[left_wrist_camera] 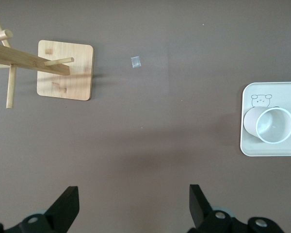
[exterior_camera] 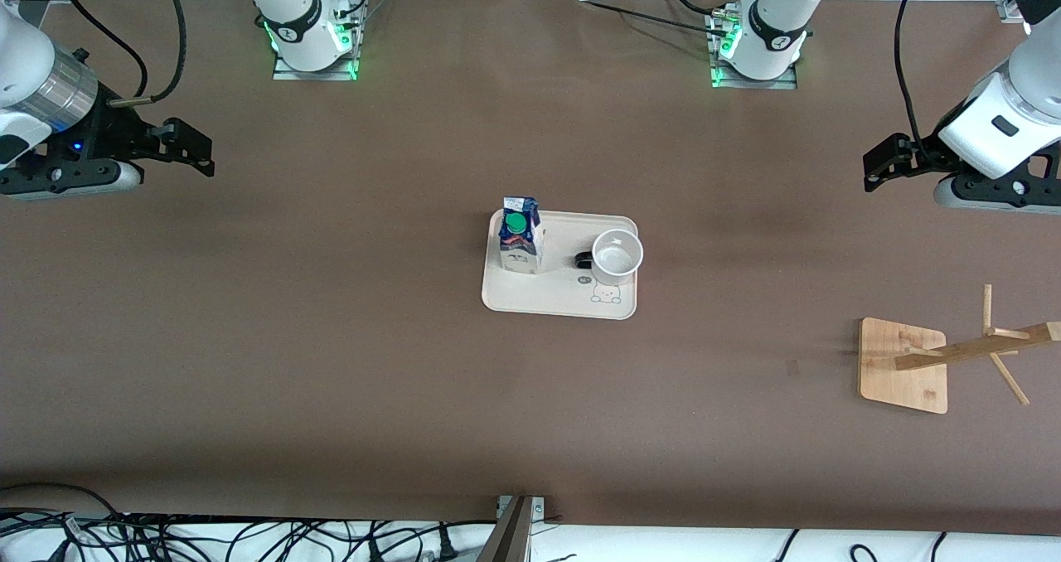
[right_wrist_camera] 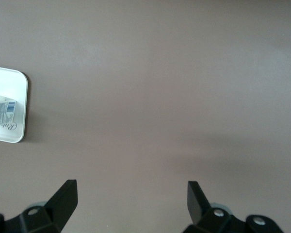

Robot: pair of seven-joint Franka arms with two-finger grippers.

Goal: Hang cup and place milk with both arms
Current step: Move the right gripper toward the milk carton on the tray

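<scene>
The white cup stands upright on a cream tray at the table's middle, its black handle turned toward the milk. The blue-and-white milk carton with a green cap stands on the same tray, toward the right arm's end. The left wrist view shows the cup and the tray. The right wrist view shows a slice of the milk and the tray corner. My left gripper hangs open and empty over bare table. My right gripper does too, at its own end.
A wooden mug rack on a square bamboo base stands toward the left arm's end, nearer the front camera than the tray; it also shows in the left wrist view. A small pale patch lies on the brown table beside it.
</scene>
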